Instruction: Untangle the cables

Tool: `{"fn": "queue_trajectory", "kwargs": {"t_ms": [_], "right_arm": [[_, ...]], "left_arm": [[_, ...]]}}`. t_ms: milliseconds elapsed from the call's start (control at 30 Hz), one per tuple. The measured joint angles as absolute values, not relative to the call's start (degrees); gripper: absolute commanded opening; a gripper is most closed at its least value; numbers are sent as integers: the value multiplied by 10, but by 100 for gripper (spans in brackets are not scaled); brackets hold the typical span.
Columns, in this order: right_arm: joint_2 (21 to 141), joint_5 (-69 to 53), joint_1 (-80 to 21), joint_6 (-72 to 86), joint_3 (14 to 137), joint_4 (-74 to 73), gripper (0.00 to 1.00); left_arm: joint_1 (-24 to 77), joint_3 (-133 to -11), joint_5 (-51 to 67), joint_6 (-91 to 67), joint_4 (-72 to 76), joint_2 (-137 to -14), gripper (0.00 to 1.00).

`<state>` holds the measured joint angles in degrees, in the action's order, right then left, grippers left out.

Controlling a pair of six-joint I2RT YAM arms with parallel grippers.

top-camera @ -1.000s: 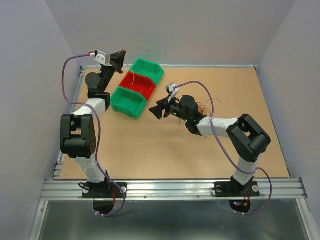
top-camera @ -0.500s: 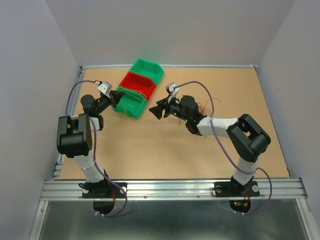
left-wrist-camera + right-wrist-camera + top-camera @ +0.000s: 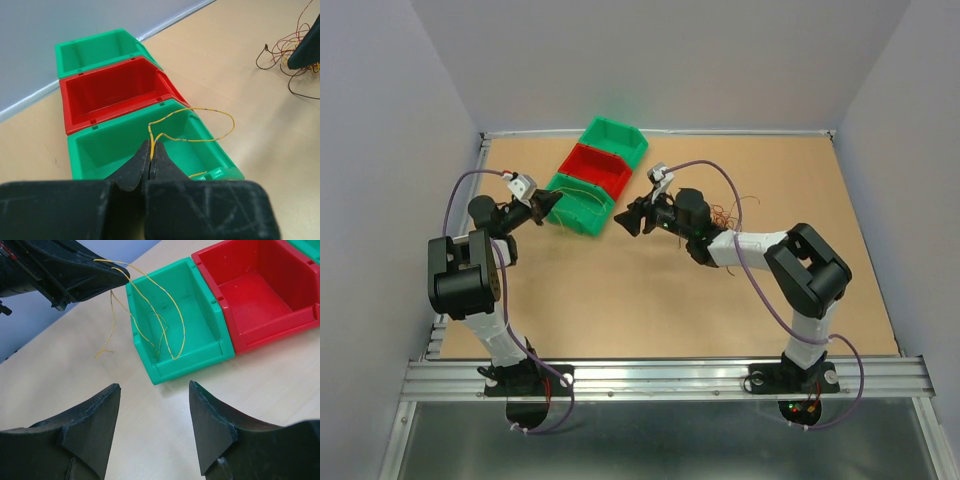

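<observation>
The left claw (image 3: 150, 150) pinches one yellow cable (image 3: 200, 111) that loops over the nearest green bin (image 3: 222, 159), while the right claw (image 3: 155, 385) hovers open above the surface (image 3: 620, 300), the other cables (image 3: 722, 214) clumped beside its wrist.

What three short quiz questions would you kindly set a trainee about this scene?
1. True or false: the left gripper is pinching a yellow wire.
2. What colour is the middle bin in the row of three? A green, B red, C yellow.
3. Fill in the gap: the right gripper is ___ and holds nothing.
Key: 1 true; 2 B; 3 open.
</observation>
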<state>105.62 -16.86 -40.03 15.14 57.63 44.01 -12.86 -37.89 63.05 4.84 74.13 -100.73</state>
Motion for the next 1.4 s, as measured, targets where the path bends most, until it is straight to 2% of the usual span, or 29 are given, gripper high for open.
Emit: {"fn": "queue_trajectory", "kwargs": {"t_ms": [167, 333, 567, 700, 900, 1067, 1400], "right_arm": [[1086, -185, -400, 158, 619, 427, 61], [1115, -193, -400, 167, 651, 419, 60], [1116, -192, -400, 174, 651, 411, 60], [1116, -190, -400, 176, 651, 410, 59], [1115, -183, -400, 175, 651, 409, 57], [1107, -175, -400, 173, 647, 409, 57], [1080, -157, -400, 161, 627, 409, 55]], "left_arm": [[-129, -406, 619, 51, 721, -992, 0], [-114, -514, 542, 134, 548, -948, 0], [-55, -565, 404, 224, 329, -908, 0], [-13, -605, 331, 213, 220, -908, 0], [34, -655, 273, 173, 166, -915, 0], [49, -763, 276, 168, 175, -976, 0], [48, -783, 397, 266, 217, -1070, 0]]}}
